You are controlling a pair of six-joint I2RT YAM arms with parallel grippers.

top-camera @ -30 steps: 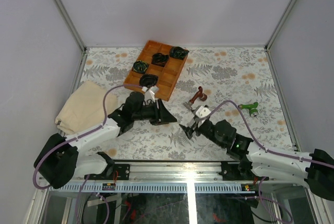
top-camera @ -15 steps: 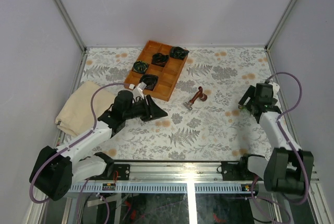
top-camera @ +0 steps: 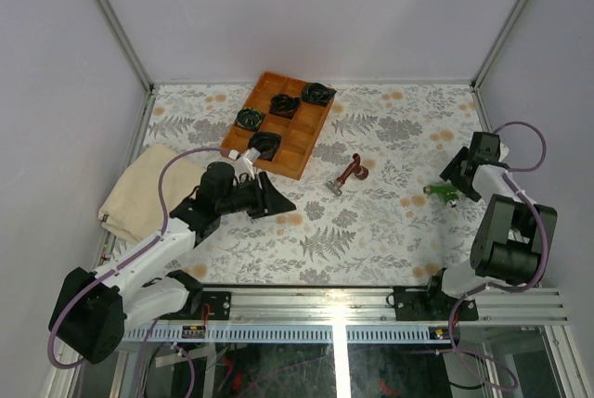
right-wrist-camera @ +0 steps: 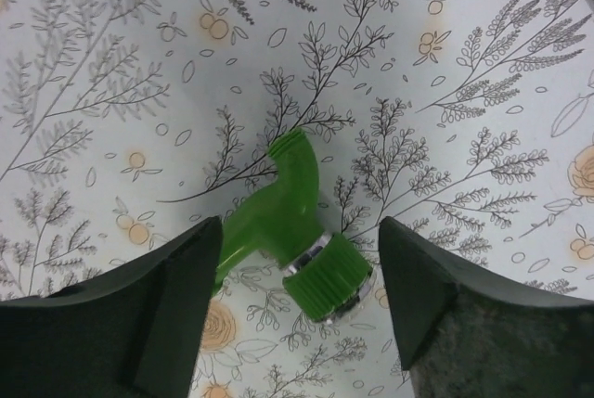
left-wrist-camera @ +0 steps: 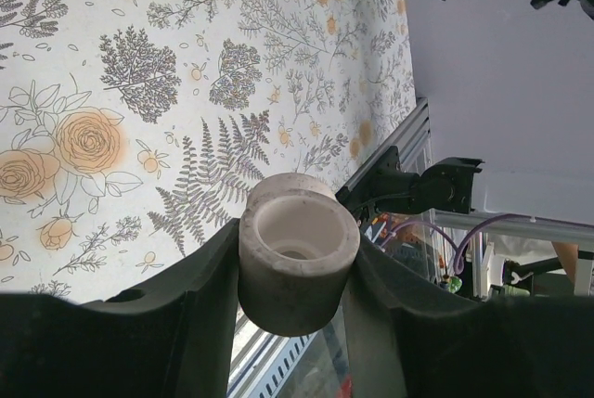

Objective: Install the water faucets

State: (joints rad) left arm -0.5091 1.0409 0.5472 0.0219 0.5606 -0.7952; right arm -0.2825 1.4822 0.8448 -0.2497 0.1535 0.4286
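Two jobs: your left gripper (left-wrist-camera: 299, 263) is gripping the white piece (left-wrist-camera: 295, 301), and your right gripper (right-wrist-camera: 297, 236) is straddling the green faucet (right-wrist-camera: 290, 189) open-jawed, so you're centring on its body before closing.

Open floral-print tabletop (top-camera: 371, 226) stretches across the middle of my workspace, broken only by the dark red-brown silver-tipped faucet (top-camera: 351, 173). A wooden compartment tray (top-camera: 311, 134) and folded cream cloth (top-camera: 148, 189) block the left side.

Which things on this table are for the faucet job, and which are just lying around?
Job: bright green plastic faucet; dark red-brown faucet with silvery threaded end; white hollow cylinder, gripped.
Lying about: wooden compartment tray; black-and-green coils in it; cream cloth.
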